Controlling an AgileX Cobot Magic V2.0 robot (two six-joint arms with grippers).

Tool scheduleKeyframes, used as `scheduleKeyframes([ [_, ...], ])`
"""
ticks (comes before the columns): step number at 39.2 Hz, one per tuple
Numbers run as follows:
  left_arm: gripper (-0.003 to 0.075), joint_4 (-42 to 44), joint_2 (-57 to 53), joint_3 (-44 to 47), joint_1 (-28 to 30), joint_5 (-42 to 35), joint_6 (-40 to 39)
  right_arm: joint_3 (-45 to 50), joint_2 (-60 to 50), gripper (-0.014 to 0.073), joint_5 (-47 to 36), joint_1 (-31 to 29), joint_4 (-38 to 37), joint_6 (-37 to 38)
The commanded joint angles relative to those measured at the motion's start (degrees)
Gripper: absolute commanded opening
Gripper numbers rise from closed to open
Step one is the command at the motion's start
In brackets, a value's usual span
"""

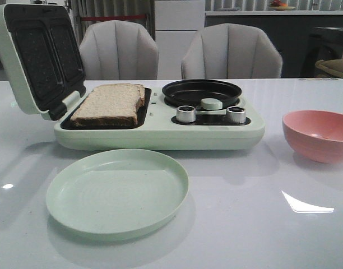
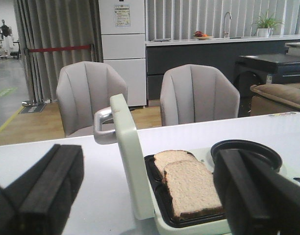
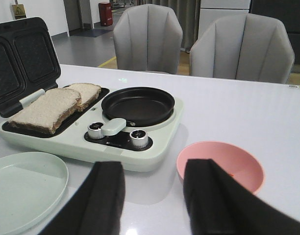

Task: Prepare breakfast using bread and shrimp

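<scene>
Two slices of bread (image 1: pixel 111 104) lie overlapping in the dark left tray of the pale green breakfast maker (image 1: pixel 160 137), whose lid (image 1: pixel 37 59) stands open. Both slices also appear in the left wrist view, bread (image 2: pixel 191 188), and the right wrist view, bread (image 3: pixel 44 108). The shrimp is mostly hidden: only a tiny orange speck (image 3: pixel 232 175) shows inside the pink bowl (image 3: pixel 223 161), beside one finger. My left gripper (image 2: pixel 146 188) is open, back from the maker's lid side. My right gripper (image 3: pixel 155 191) is open, well above the table, back from the bowl. Neither gripper appears in the front view.
An empty black round pan (image 1: pixel 202 92) sits on the maker's right half, with a pale green knob (image 1: pixel 211 103) between two metal dials. A pale green plate (image 1: pixel 118 193) lies in front of the maker. The pink bowl (image 1: pixel 318 134) stands to its right. Two grey chairs stand behind the table.
</scene>
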Motion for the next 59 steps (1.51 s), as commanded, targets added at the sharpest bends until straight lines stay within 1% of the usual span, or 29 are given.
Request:
scheduleKeyframes([
  [1,0.0583,-3.28,5.52,-5.66,-0.37,-2.50,-0.37,-1.66,0.34,0.0403,-4.60,0.02,-0.76,-0.23],
  [6,0.0583,-3.29,13.43,-10.87,-0.37,0.06,-0.37,-1.66,0.34,0.0403,-4.60,0.02,-0.76,-0.23],
  [13,0.0583,-3.72,22.74,-16.09,0.13,-0.46,-0.52,-1.66,0.34,0.0403,-4.60,0.02,-0.76,-0.23],
  [21,0.0583,-9.13,31.27,-21.14,3.76,-0.46,-0.52,-1.66,0.34,0.0403,-4.60,0.02,-0.76,-0.23],
  [31,0.0583,-12.54,39.20,-28.43,8.97,0.73,-0.52,-1.66,0.34,0.0403,-4.60,0.02,-0.76,-0.23],
  [38,0.0583,-15.30,45.35,-34.19,12.86,5.62,-0.52,-1.66,0.34,0.0403,-4.55,0.02,-0.76,-0.23],
  [46,0.0581,-17.11,52.59,-41.68,16.99,13.10,-0.52,-1.66,0.34,0.0403,-4.55,0.02,-0.76,-0.23],
  [49,0.0541,-17.50,54.93,-44.11,18.15,15.62,-0.52,-1.66,0.34,0.0403,-4.55,0.02,-0.76,-0.23],
  [50,0.0503,-17.67,55.86,-45.07,18.57,16.31,-0.52,-1.66,0.34,0.0403,-4.55,0.02,-0.76,-0.23],
  [55,0.0395,-18.40,58.63,-47.21,19.80,16.80,-0.52,-1.66,0.34,0.0403,-4.55,0.02,-0.76,-0.23],
  [59,0.0365,-19.90,60.81,-48.32,20.89,17.59,-0.52,-1.66,0.34,0.0403,-4.55,0.02,-0.76,-0.23],
])
